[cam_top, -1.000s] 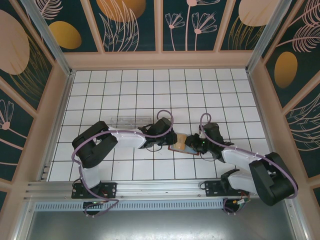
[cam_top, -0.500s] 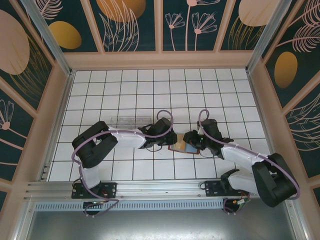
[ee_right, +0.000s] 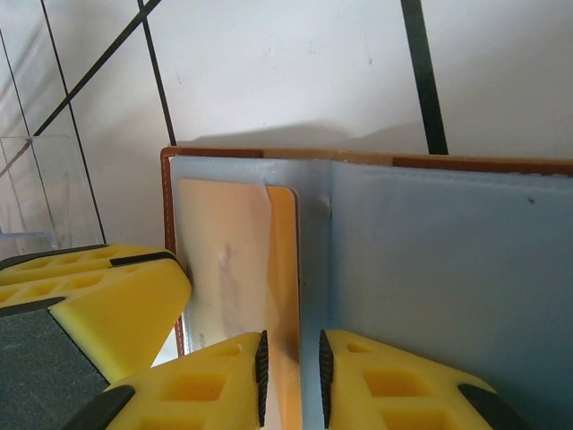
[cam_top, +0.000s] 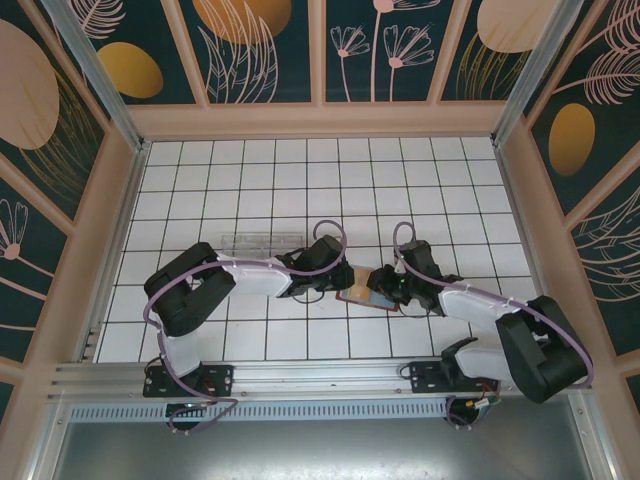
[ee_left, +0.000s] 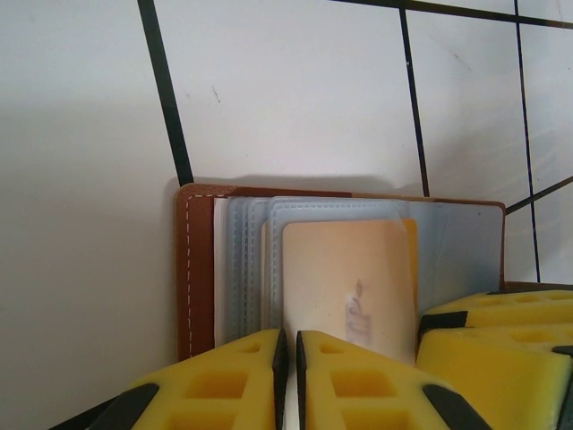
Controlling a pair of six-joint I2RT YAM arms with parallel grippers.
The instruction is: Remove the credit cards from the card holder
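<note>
The brown card holder (cam_top: 360,288) lies open on the white tiles between both arms, its blue-grey inside (ee_right: 448,269) facing up. An orange credit card (ee_left: 349,278) sits in a clear sleeve on the stitched brown side (ee_left: 192,269). My left gripper (ee_left: 288,367) is slightly open, over the sleeve pages at the holder's near edge. My right gripper (ee_right: 291,376) hangs over the fold with its jaws a narrow gap apart, and the orange card's (ee_right: 282,260) long edge runs into that gap. From above, the left gripper (cam_top: 340,285) and the right gripper (cam_top: 387,288) meet over the holder.
A clear plastic box (cam_top: 262,240) lies on the tiles just behind the left arm, and its corner (ee_right: 27,188) is visible from the right wrist. The left gripper's yellow finger (ee_right: 98,296) sits close beside the right jaws. Wooden walls ring the tiled floor.
My right gripper shifted slightly over the card holder and back, and its jaws have parted a little. The left arm has not moved.
</note>
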